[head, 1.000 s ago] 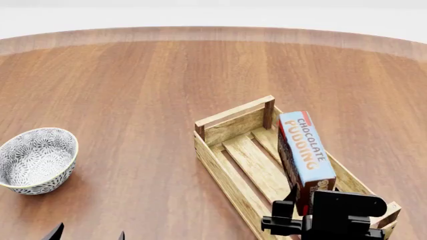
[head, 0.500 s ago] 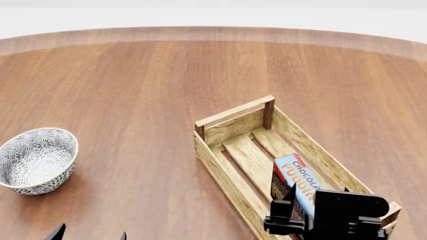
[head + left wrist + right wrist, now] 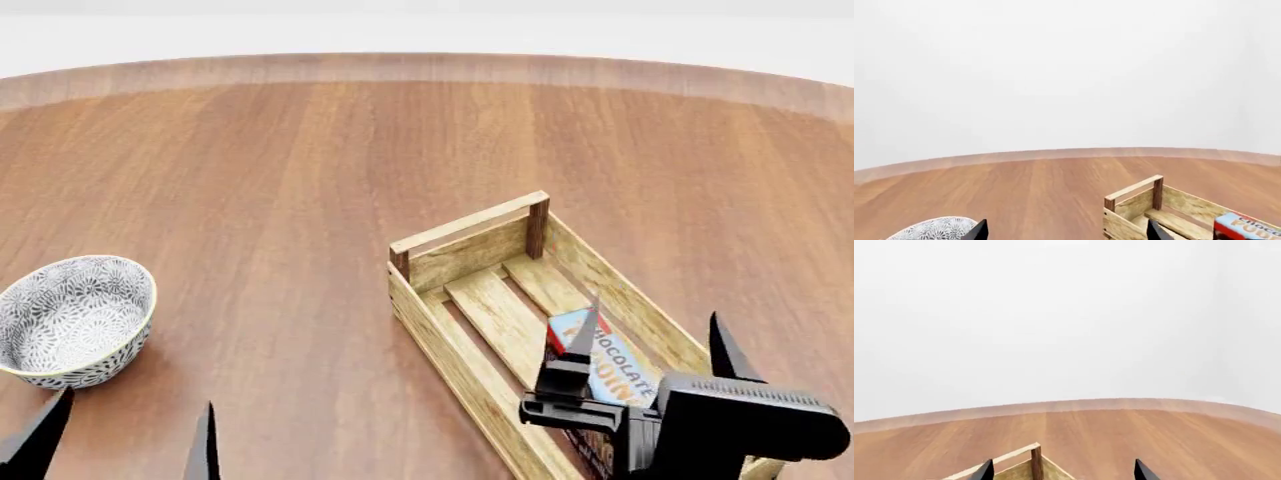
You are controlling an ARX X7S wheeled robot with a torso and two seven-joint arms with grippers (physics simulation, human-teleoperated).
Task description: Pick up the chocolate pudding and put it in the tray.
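The chocolate pudding (image 3: 617,366), light-blue top up, lies on the slats at the near end of the wooden tray (image 3: 441,338). Its near part is hidden behind my right gripper's black body. My right gripper (image 3: 655,342) hangs just over it, open, one fingertip (image 3: 589,322) above the carton and the other past the tray's right wall. The right wrist view shows the right gripper (image 3: 1063,471) wide open, with the tray's far corner post (image 3: 1036,461) ahead between its fingers. My left gripper (image 3: 130,432) is open and holds nothing at the table's near left; in the left wrist view the left gripper (image 3: 1067,232) faces the tray (image 3: 1137,201) and pudding (image 3: 1244,227).
A round grey-white patterned bowl (image 3: 74,318) stands on the wooden table (image 3: 267,170) at the left, close beside my left gripper; the bowl (image 3: 937,230) also shows in the left wrist view. The table's curved far edge meets a white background.
The right gripper lowered the pudding into the tray, opened and let it go; the carton now lies on the slats. The left gripper's fingers have risen further into view.
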